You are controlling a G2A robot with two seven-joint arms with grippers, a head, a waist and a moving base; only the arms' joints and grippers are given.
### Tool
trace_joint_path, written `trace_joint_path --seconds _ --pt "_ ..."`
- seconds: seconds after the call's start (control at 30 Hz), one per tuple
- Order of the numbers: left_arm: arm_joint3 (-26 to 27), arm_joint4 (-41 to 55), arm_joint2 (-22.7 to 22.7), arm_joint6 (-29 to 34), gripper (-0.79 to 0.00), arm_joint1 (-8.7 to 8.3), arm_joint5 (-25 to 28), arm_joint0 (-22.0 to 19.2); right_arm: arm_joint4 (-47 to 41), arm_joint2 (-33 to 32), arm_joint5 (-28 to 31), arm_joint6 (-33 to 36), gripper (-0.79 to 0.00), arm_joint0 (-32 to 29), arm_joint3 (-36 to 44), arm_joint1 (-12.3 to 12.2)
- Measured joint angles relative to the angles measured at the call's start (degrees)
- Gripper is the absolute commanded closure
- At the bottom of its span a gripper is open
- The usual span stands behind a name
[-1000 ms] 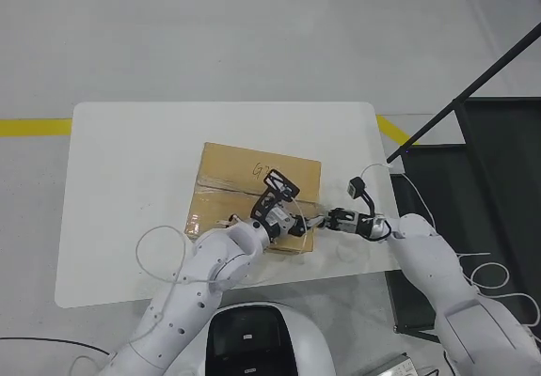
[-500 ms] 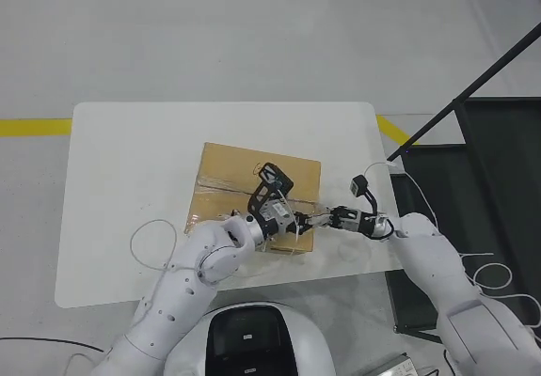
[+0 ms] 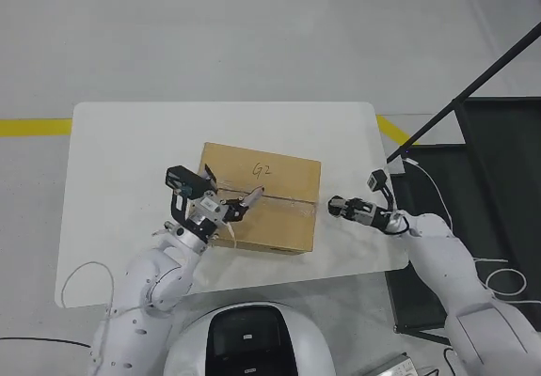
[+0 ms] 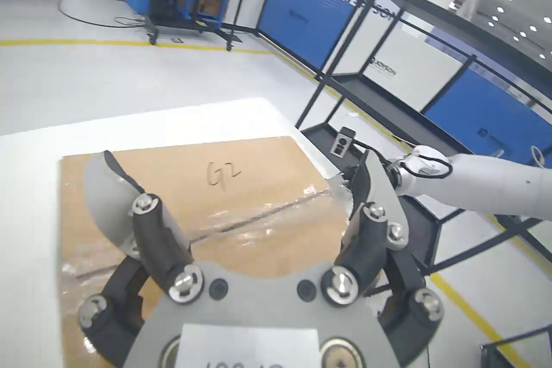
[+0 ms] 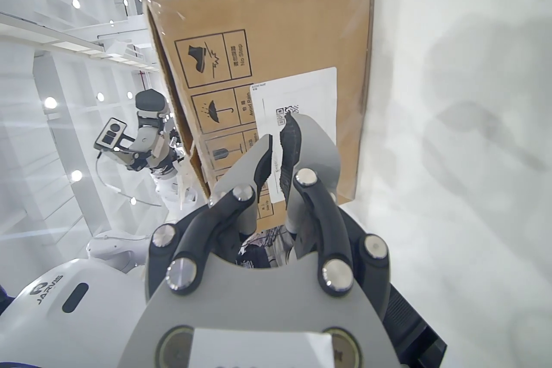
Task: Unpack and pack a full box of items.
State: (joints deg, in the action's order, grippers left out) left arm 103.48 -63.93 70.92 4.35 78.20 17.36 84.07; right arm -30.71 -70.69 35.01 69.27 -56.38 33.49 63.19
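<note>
Box (image 3: 256, 197): one brown corrugated carton, lying flat near the centre of the white surface (image 3: 119, 188), long axis running 9 to 3 o'clock. Flaps closed. One strip of clear tape (image 4: 258, 214) runs along the top seam, wrinkled and lifted in places. One handwritten mark on the lid. One white label (image 5: 302, 93) on the 3 o'clock end wall, beside a block of handling pictograms.

Left end effector (image 4: 235, 167): above the lid, toward the 9 o'clock half of the seam, fingers spread wide, nothing between them.

Right end effector (image 5: 278, 132): just off the 3 o'clock end wall, pointing at the label, fingers drawn almost together with a slim gap. I can make out nothing held in it.

Count: 1 box, 1 tape strip, 1 label, 2 end effectors. Contents hidden, so no item count.

Handling, judged: walls and corners are stiff, but the lid will likely give near the seam if pressed. A full box is probably too heavy for a one-sided pinch. The tape looks glossy and slippery, and likely to tear into shreds. Best hold for opening is a lifted tape edge at the 3 o'clock end, then the flap edges along the seam. For shifting the box, press on both short ends.
</note>
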Motion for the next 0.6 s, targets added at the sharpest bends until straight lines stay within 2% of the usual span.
trace_joint_path --seconds 0.3,0.6 --pt "1.03 4.03 9.80 -5.97 -0.785 -1.08 -2.54 7.00 -0.54 -2.51 -0.08 0.08 0.000 -2.02 3.25 -1.39" --pt "-1.33 7.80 14.51 -7.80 -0.785 -1.53 -3.66 7.81 -0.24 -3.87 -0.28 -1.06 0.000 -3.84 6.63 -2.02"
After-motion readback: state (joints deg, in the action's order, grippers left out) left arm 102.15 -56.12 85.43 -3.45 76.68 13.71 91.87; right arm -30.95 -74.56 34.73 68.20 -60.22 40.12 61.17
